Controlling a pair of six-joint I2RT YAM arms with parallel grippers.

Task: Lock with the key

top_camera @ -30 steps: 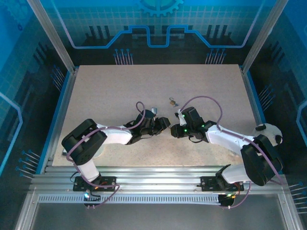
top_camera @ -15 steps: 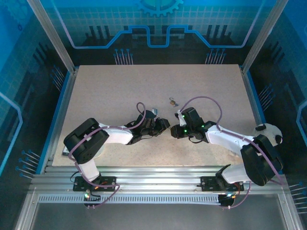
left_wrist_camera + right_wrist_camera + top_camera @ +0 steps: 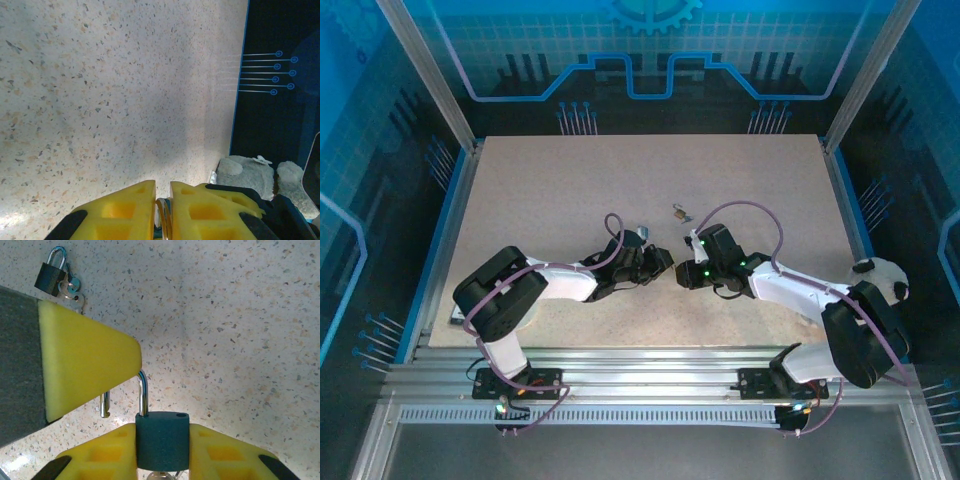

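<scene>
Your right gripper (image 3: 162, 434) is clamping the dark padlock (image 3: 162, 440) by its body, with the open shackle (image 3: 143, 392) standing up from it. Your left gripper (image 3: 161, 186) is holding its jaws narrow on the top of this shackle. A small padlock (image 3: 48, 277) with keys (image 3: 71, 286) is lying on the table (image 3: 250, 315), well apart from the dark padlock.

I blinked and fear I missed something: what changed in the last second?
Barely anything: the left elbow nudged slightly right and the left gripper closed on a ring. Unchanged: right gripper holding the open padlock, spare padlock on the table.
</scene>
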